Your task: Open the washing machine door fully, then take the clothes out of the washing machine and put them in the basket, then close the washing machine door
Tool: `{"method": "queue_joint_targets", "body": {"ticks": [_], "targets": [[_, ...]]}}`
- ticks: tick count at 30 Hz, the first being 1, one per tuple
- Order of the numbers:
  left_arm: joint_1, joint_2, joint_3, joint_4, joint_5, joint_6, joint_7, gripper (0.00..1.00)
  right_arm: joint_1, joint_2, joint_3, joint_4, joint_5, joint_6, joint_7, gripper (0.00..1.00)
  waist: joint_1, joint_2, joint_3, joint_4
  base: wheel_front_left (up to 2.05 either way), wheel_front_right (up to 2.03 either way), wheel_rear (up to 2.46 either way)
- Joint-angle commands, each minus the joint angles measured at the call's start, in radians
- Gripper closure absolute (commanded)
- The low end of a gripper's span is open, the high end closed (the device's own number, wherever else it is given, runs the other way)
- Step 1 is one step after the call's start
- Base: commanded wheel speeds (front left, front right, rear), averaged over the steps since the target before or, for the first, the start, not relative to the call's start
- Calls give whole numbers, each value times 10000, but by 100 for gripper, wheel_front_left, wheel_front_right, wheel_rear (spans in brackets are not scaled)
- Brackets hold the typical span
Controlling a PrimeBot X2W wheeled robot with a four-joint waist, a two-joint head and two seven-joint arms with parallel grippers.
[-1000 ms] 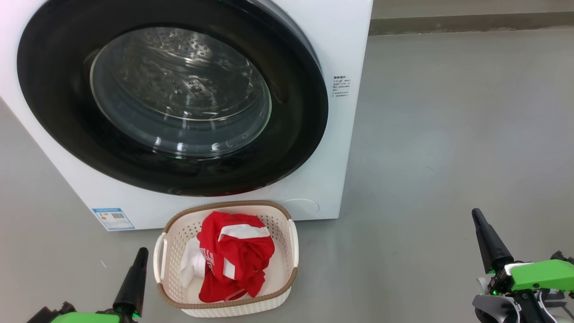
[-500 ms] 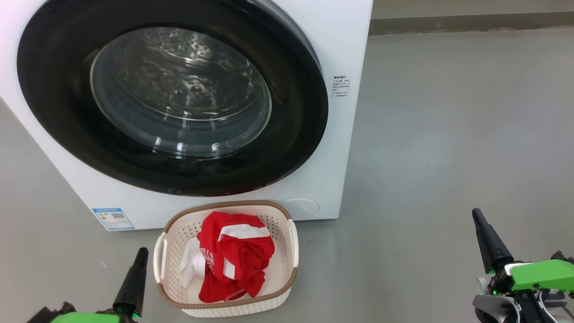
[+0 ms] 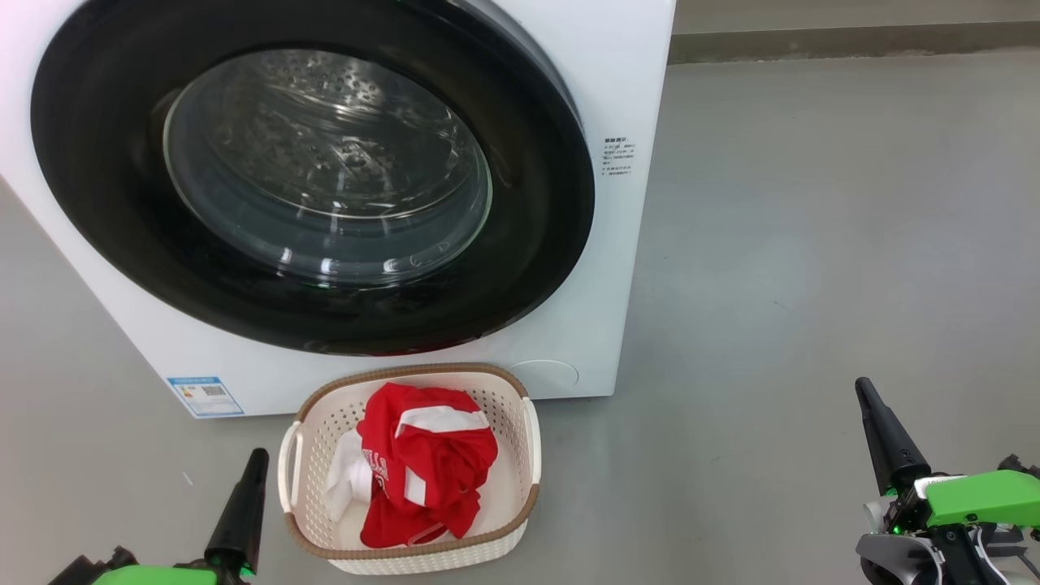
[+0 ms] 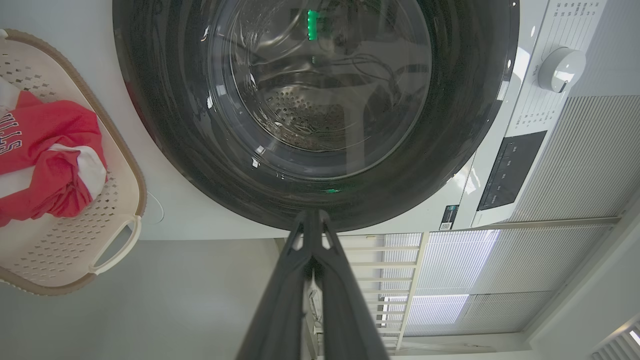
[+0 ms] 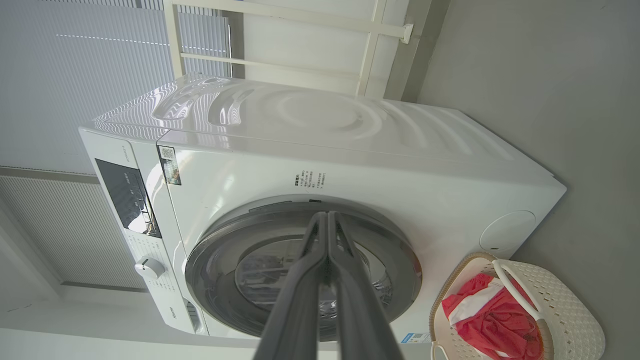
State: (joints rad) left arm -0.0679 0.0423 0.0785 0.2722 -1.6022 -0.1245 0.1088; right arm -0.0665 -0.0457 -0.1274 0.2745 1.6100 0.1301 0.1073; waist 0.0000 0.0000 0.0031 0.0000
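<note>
I am seeing the door [image 3: 325,162] sitting shut against the washing machine [image 3: 626,81], and the clothes [image 3: 426,463] are lying in the basket [image 3: 513,455] on the floor [image 3: 812,244] before it. My left end effector [image 3: 256,465] and right end effector [image 3: 866,396] are hanging clenched, empty. I am judging nothing remains.

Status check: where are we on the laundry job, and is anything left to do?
Done: the clothes lie in the basket. No red fabric shows through the glass of the washing machine door, which sits flush against the washing machine, so it looks closed. In hand: nothing; the left gripper and right gripper are both shut and empty, low on either side of the basket. Left: apparently nothing.
</note>
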Motion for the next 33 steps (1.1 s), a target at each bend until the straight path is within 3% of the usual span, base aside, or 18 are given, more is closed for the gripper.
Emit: {"method": "queue_joint_targets", "body": {"ticks": [1,33], "targets": [[-400,79,352,-273,-65,-62,43,100,-415,-50,132,-297,-18,6,62,100,0,0,0,0,0,0,0],[-400,79,351,-273,-66,-62,43,100,-415,-48,129,-297,-21,6,65,100,0,0,0,0,0,0,0]]}}
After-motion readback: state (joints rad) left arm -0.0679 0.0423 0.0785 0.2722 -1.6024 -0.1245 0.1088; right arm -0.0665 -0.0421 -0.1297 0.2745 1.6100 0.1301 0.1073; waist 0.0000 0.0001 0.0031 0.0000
